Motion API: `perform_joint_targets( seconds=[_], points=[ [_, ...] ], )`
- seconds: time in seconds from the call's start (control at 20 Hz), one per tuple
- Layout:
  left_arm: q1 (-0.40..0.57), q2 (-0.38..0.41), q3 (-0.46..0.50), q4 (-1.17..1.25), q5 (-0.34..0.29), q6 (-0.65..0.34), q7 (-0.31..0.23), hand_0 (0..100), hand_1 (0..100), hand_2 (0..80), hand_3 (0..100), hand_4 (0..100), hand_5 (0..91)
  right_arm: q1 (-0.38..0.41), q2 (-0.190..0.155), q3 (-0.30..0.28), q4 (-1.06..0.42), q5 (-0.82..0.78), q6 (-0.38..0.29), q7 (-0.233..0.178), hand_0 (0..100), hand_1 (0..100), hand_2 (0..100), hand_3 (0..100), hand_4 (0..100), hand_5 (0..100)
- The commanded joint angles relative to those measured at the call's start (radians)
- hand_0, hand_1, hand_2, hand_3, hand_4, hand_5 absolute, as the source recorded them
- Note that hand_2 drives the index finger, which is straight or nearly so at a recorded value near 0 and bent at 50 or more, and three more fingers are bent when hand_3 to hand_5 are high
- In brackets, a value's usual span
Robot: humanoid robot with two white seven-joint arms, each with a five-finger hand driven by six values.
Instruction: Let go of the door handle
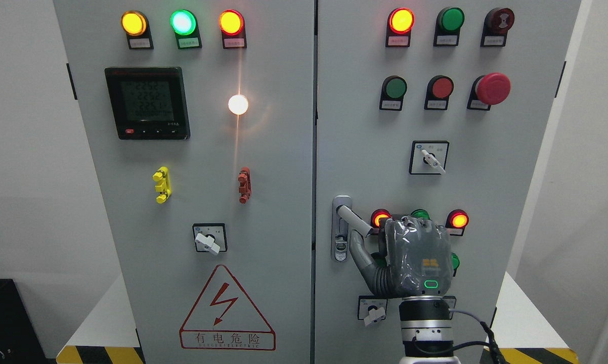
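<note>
Although rigid and smooth, the door handle [353,220] is loosely cupped at its free end by the right hand [410,258].

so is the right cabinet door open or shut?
Shut. The right door lies flush with the left door; its handle is swung out, beside the right hand.

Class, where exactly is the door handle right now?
Head view: the door handle sits at the right door's left edge, angled toward the right hand just beside it.
</note>
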Motion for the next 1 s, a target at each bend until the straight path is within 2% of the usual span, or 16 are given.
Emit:
perform_joint_targets(
  seconds=[0.0, 0.95],
  points=[
    [0.009, 0.000, 0.000, 0.000, 0.000, 0.001, 0.000, 12, 56, 0.0, 0, 0, 0.0, 0.000, -0.001, -0.006, -0.002, 0.000, 0.001, 0.000, 51, 39, 96, 100, 96, 100],
    [0.009, 0.000, 0.000, 0.000, 0.000, 0.000, 0.000, 12, 56, 0.0, 0, 0, 0.0, -0.003, -0.003, -0.012, -0.005, 0.000, -0.001, -0.002, 52, 39, 96, 100, 96, 100]
  ],
)
